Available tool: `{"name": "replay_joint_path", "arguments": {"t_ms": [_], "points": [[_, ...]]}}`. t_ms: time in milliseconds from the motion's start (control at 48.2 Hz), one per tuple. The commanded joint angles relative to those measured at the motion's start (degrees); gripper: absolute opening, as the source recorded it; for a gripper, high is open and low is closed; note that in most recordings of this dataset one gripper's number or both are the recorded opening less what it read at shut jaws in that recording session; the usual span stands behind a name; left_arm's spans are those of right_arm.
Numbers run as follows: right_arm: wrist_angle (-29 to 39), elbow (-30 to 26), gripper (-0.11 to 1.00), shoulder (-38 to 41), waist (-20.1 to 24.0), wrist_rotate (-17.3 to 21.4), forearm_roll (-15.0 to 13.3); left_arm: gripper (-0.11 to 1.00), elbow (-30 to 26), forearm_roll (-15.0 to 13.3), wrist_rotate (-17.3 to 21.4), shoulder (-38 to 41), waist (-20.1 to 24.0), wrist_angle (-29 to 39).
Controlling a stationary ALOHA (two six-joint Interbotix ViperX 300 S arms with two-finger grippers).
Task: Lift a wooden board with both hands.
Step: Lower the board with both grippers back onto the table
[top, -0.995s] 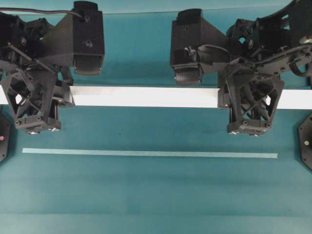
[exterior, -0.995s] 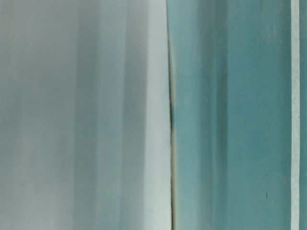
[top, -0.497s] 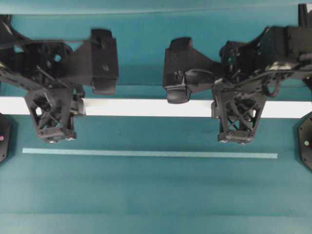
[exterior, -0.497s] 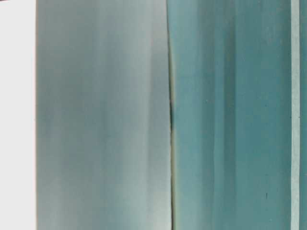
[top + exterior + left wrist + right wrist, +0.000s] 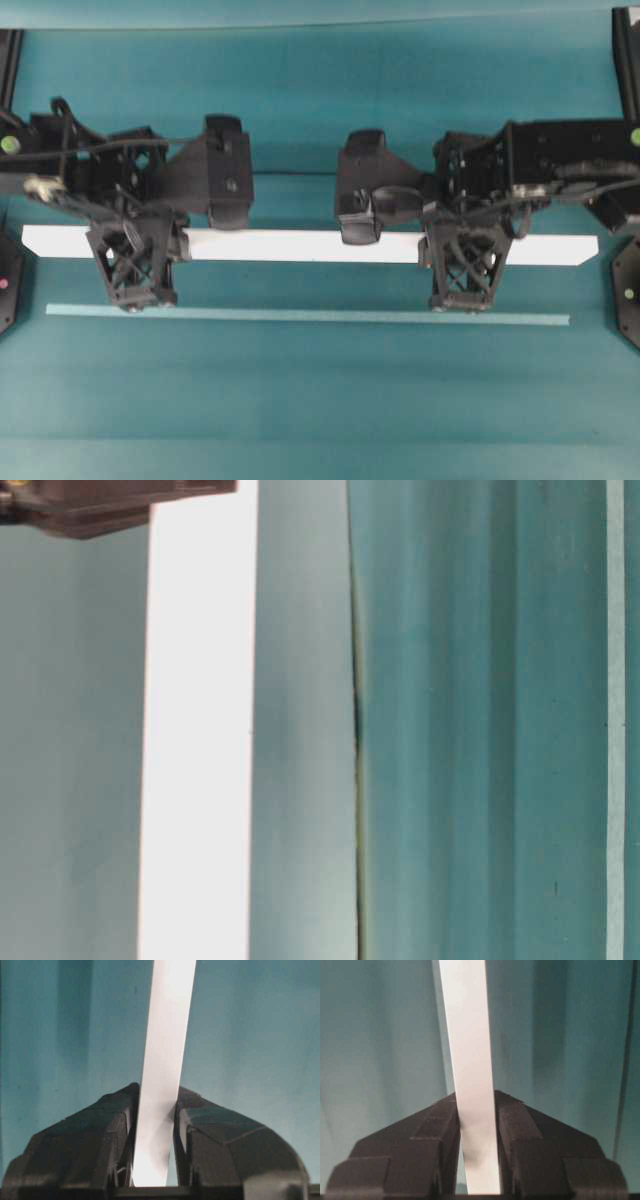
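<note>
- Gripped flat white wooden board [image 5: 300, 246], slanted ends, in left gripper [image 5: 154, 1125] and right gripper [image 5: 477, 1125], jaws pinched narrow.
- Lay parallel below: thin pale teal strip [image 5: 300, 315], matte teal table [image 5: 320, 400].

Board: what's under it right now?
Only teal table shows beneath the board. The spots under the left pincer and right pincer are bare.

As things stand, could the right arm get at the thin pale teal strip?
Probably not yet: the right claw is shut on the wooden board, as is the left claw. The teal strip lies uncovered on the table just beyond, but the board must go first.
</note>
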Motion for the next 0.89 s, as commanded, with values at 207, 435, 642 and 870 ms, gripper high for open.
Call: {"name": "replay_joint_path", "arguments": {"t_ms": [207, 435, 642, 870], "points": [[-7.6, 7.1, 0.21, 0.8, 0.2, 0.1, 0.1, 0.18, 6.6, 0.1, -0.5, 3.1, 0.4, -6.5], [-12.8, 10.7, 0.21, 1.8, 0.2, 0.3, 0.1, 0.18, 9.6, 0.2, -0.3, 4.8, 1.0, -12.4], [-17.8, 13.6, 0.21, 3.7, 0.3, 0.2, 0.4, 0.18, 11.8, 0.2, -0.3, 6.3, 1.1, -16.6], [-22.5, 15.4, 0.21, 5.7, 0.6, 0.2, 1.1, 0.18, 15.0, 0.2, -0.2, 7.4, 1.1, -21.9]]}}
